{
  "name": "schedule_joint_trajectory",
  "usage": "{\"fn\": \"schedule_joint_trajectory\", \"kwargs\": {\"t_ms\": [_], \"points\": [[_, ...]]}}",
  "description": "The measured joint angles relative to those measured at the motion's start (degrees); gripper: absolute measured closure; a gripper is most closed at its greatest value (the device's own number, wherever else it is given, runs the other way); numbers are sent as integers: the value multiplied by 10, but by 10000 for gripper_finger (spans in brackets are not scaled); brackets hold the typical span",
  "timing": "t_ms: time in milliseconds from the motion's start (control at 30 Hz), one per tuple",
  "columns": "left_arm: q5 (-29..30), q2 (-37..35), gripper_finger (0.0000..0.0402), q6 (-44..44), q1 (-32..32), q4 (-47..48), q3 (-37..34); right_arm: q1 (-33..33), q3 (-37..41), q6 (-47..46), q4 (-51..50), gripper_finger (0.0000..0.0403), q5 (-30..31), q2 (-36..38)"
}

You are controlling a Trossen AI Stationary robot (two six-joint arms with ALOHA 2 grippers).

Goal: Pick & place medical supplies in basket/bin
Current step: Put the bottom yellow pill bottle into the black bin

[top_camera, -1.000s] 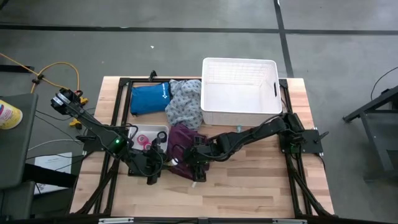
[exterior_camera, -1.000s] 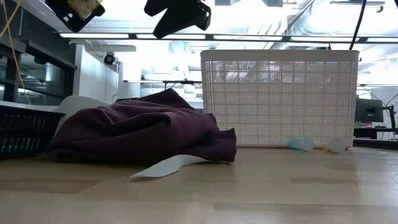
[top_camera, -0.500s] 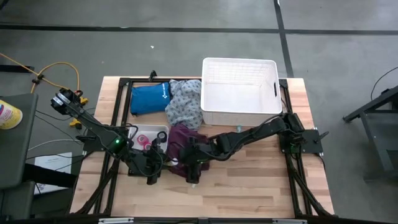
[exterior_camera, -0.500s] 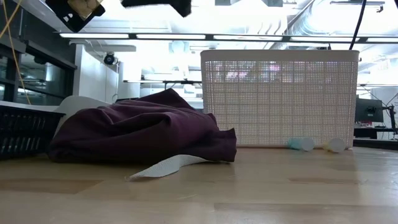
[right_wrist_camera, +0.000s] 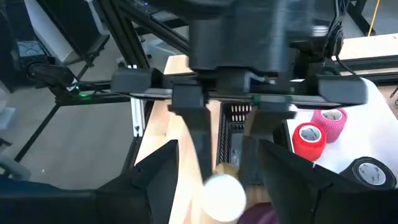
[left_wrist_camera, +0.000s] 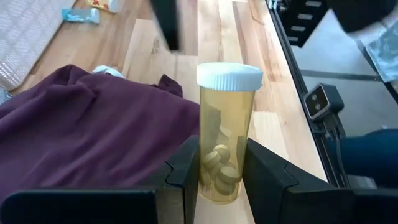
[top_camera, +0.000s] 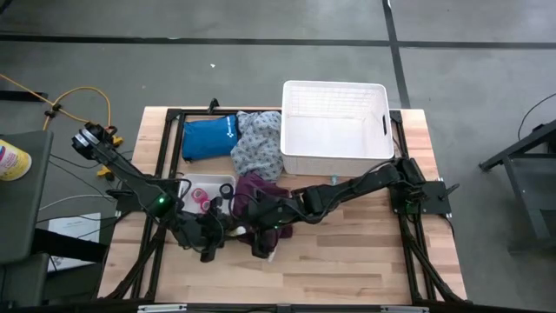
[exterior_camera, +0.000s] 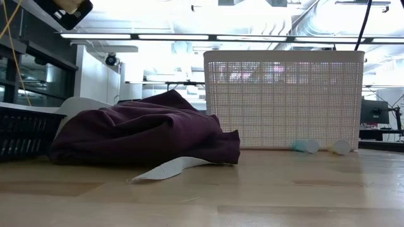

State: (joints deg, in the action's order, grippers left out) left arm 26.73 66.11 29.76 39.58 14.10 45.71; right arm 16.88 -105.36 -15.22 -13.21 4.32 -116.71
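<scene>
My left gripper is shut on an amber pill bottle with a white cap, over the table's near middle. My right gripper is open and faces it from the right. Its fingers stand on either side of the white cap without touching it. The maroon garment lies bunched on the table under both grippers. The white lattice basket stands at the far right. The grey-patterned garment lies against the basket's left wall. Pink rolls sit in the small white tray. My left gripper pinches the pill bottle by the lower part of its body, one finger on each side. The fingers come slanting down from the table's left and lie along the bottle. The bottle is lifted clear above the maroon garment, its capped end pointing away from the gripper.
A blue pouch lies at the far left. A black mesh crate stands beside the tray. Two small vials rest at the basket's near wall. A white strip sticks out from under the maroon garment. Bare wood shows along the near edge.
My right gripper has moved toward the table's left, closing in on the left gripper until its open fingers flank the bottle's cap. In the low view its dark shape has slid left and out of the picture's top. The garments have stayed where they were.
</scene>
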Motion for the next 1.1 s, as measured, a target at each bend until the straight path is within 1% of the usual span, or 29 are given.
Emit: {"fn": "schedule_joint_trajectory", "kwargs": {"t_ms": [133,367,533,767,900,1100], "points": [[10,-8,306,1,23,16,0,0,0,0,2,197,0,0],[66,-27,306,30,56,58,0,0,0,0,2,197,0,0],[67,-27,306,36,67,61,-1,0,0,0,2,197,0,0],[75,-30,306,76,81,85,-1,0,0,0,2,197,0,0],[125,-39,306,126,120,124,-1,0,0,0,2,197,0,0],[234,-43,306,273,198,228,-1,0,0,0,2,197,0,0]]}}
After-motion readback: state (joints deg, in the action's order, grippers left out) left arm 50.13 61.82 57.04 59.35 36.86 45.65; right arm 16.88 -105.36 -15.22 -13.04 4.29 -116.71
